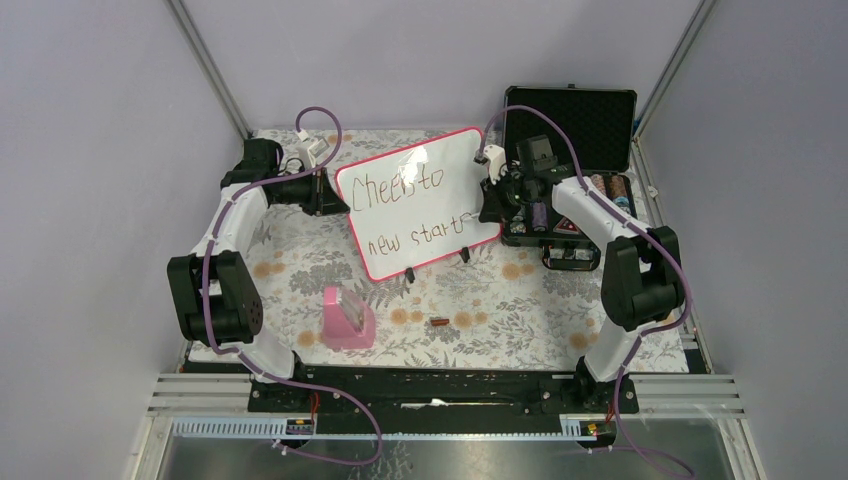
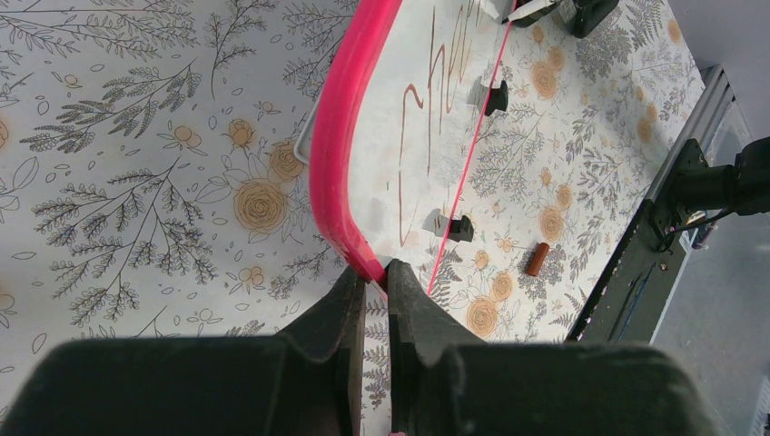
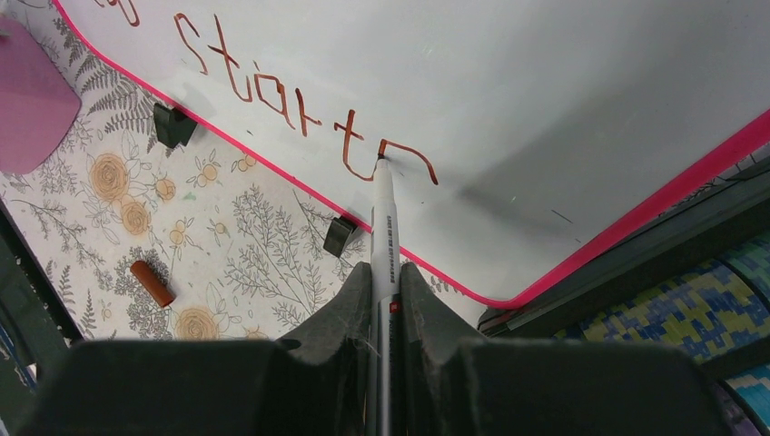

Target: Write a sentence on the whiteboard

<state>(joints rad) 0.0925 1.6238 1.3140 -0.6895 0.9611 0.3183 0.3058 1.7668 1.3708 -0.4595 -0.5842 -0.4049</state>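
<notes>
The whiteboard, white with a pink-red frame, stands tilted on its black feet at the middle of the floral table. The sentence reads "Cheers to" over "new start" in dark letters. My left gripper is shut on the board's left frame edge, which is pinched at the fingertips. My right gripper is shut on a white marker. The marker's tip touches the board at an arch-shaped stroke after "start".
An open black foam-lined case holding rows of coloured chips lies just right of the board, under my right arm. A pink block stands near the table's front, and a small brown cap lies to its right.
</notes>
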